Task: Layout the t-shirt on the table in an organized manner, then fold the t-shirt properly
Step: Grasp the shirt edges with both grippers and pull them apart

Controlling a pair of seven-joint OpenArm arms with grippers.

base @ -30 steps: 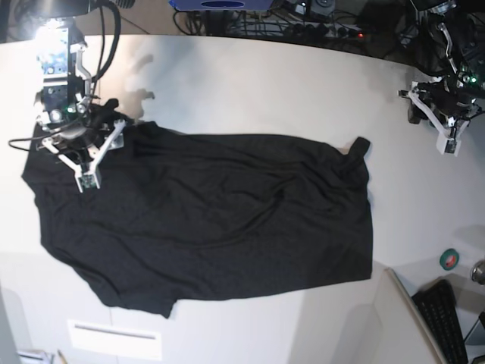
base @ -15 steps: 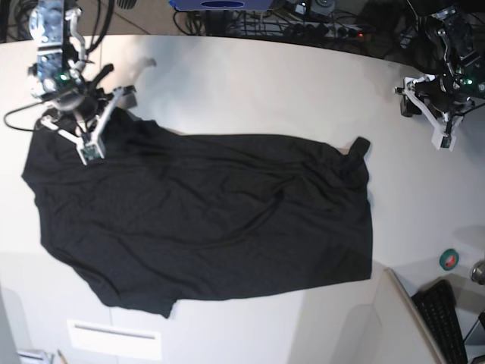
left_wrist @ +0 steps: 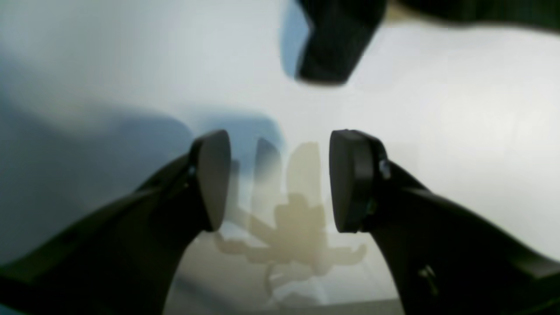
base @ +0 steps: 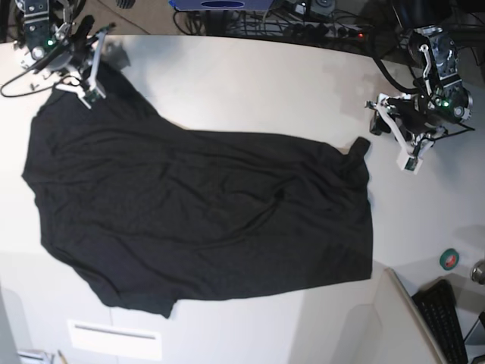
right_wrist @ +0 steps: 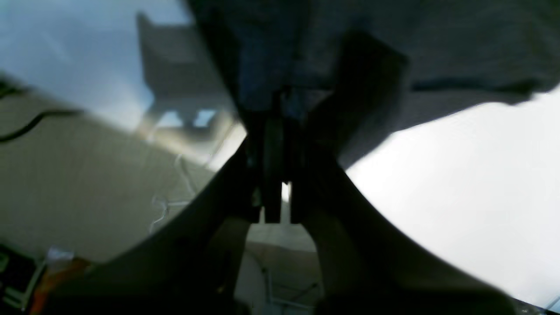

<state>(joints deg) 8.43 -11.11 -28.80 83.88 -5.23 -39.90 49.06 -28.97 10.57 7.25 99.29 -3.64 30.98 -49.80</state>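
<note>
The black t-shirt (base: 204, 212) lies spread across the white table (base: 250, 83), plain side up, with creases through its middle. Its far-left corner is drawn out into a point toward the table's far-left corner. My right gripper (base: 89, 91) is shut on that corner. The right wrist view shows the fingertips (right_wrist: 272, 175) pressed together with the dark t-shirt (right_wrist: 437, 43) bunched just beyond them. My left gripper (base: 395, 140) hovers open over bare table just right of the shirt's small upturned flap (base: 361, 145). In the left wrist view its pads (left_wrist: 214, 179) stand well apart, and the flap (left_wrist: 332, 39) lies ahead.
A green tape roll (base: 449, 259) and a black keyboard (base: 447, 318) sit at the right front. A small angled white panel (base: 341, 326) overlaps the front edge. Cables and equipment (base: 303, 23) run along the curved far edge.
My right gripper shut on the shirt's far-left corner and pulled it away toward the far-left, stretching the cloth. My left arm moved left and nearer, toward the shirt's right flap.
</note>
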